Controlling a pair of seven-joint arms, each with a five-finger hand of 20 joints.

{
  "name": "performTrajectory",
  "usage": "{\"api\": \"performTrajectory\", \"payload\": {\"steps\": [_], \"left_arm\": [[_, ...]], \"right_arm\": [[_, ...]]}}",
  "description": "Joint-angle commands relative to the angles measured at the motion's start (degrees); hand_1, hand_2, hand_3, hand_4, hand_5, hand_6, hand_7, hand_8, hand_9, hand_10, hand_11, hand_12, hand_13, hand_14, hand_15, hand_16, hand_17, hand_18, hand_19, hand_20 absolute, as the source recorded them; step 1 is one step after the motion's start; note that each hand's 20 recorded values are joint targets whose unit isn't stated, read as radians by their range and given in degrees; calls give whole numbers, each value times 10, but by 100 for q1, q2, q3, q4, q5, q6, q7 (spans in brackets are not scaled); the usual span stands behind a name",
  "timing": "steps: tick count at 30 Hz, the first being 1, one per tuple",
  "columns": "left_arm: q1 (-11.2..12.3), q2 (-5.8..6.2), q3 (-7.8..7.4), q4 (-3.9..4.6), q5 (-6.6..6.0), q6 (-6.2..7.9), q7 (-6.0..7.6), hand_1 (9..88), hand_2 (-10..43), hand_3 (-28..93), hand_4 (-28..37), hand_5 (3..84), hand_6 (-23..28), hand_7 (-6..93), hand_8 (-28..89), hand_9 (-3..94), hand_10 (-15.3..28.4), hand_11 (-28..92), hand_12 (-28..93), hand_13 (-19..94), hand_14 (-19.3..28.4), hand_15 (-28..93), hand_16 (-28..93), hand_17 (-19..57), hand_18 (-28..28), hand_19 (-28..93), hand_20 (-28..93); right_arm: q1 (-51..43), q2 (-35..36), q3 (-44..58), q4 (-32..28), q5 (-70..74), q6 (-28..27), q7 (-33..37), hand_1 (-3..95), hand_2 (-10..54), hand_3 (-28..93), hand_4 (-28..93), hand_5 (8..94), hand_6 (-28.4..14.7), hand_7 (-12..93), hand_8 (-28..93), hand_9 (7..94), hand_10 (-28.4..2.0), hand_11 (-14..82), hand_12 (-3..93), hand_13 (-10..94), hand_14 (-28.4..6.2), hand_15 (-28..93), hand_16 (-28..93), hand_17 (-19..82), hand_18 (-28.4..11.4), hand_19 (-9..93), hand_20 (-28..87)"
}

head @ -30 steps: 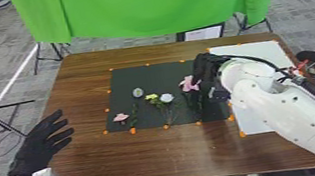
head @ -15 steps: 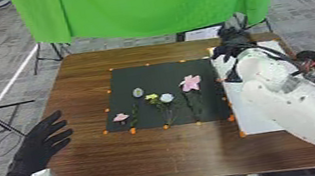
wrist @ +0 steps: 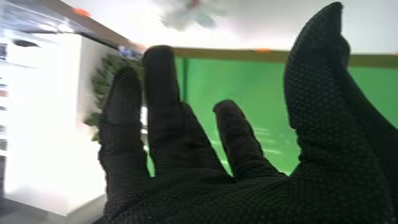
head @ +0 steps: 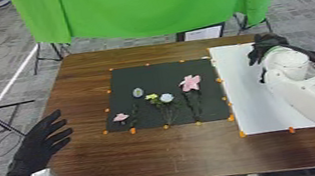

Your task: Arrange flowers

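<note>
R hand (wrist: pixel 204 197) wide, empty; L hand (head: pixel 33 154) partly open. Prob. next: pinch stem soft, lay straight nr big pink flower (head: pixel 191 80).

room above white sheet (head: pixel 253 92), flowers (head: pixel 191 83) on adjacent black mat (head: pixel 174 71)

Holds L hand (head: pixel 31 153) w/ fingers str. & spread, R arm (head: pixel 312 89) angled fwd, R hand (head: pixel 267 43) w/ fingers relaxed, thumb apart.
</note>
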Motion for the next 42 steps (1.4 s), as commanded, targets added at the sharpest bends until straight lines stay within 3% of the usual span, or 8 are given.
{"api": "performTrajectory", "payload": {"steps": [1,9,13,15,18,26,32,42], "left_arm": [[47,-32,5,18,-12,-62,13,269,-3,700,-265,254,31,236,-125,220,129,258,161,179,170,411,-27,-96,224,437,108],[42,-24,16,13,-21,-55,13,270,-2,699,-265,255,31,235,-125,220,129,257,162,179,170,410,-25,-96,224,437,109],[47,-32,6,7,-26,-42,-15,270,-2,699,-264,255,31,235,-125,220,129,257,162,180,170,409,-26,-96,224,436,110],[44,-26,9,6,-28,-27,-3,271,-2,700,-264,255,31,236,-125,220,128,257,162,180,170,409,-25,-95,224,436,110],[57,-25,0,1,-28,-24,-13,271,-1,700,-264,254,31,237,-126,219,128,259,162,180,169,408,-26,-96,224,436,110],[51,-83,-47,-12,17,-72,-57,273,2,698,-264,255,31,237,-126,219,128,261,161,180,168,407,-26,-95,224,436,111],[17,-59,-19,10,6,-116,-72,274,2,698,-263,256,32,237,-127,220,128,260,159,180,168,407,-26,-95,224,436,111],[15,-39,-16,22,5,-115,-76,274,4,696,-260,256,32,234,-126,219,128,260,158,180,166,404,-26,-95,223,436,112]], "right_arm": [[-19,-3,93,205,96,-218,208,268,-95,930,-282,210,-45,268,-127,323,-175,83,182,482,-81,550,158,184,-217,696,458],[-275,56,249,330,402,96,-349,343,-95,910,-282,321,-9,335,-177,472,-111,152,153,621,-43,558,251,223,-208,734,473],[-378,93,190,378,250,596,-564,431,-95,853,-283,471,38,400,-207,641,-61,199,147,752,-23,531,321,310,-175,755,445],[-423,132,142,331,259,883,-622,481,-95,801,-283,561,37,472,-90,772,-46,108,273,795,-24,566,280,336,-172,777,448],[-526,193,159,215,113,1062,-800,522,-95,789,-283,685,35,474,-30,899,-37,93,386,848,-19,599,267,379,-176,819,458],[-1301,509,523,-995,207,1739,-1200,504,-95,849,-283,737,24,457,-39,936,-32,114,422,877,-14,595,279,397,-183,837,462],[-2076,611,688,-2046,-526,1725,-1705,499,-95,856,-283,735,23,465,-34,936,-32,111,432,874,-13,610,287,397,-185,842,467],[-2668,552,725,-2569,-930,1613,-1940,482,-95,864,-282,712,34,496,-35,927,-33,106,444,846,-15,643,295,376,-182,845,473]]}}
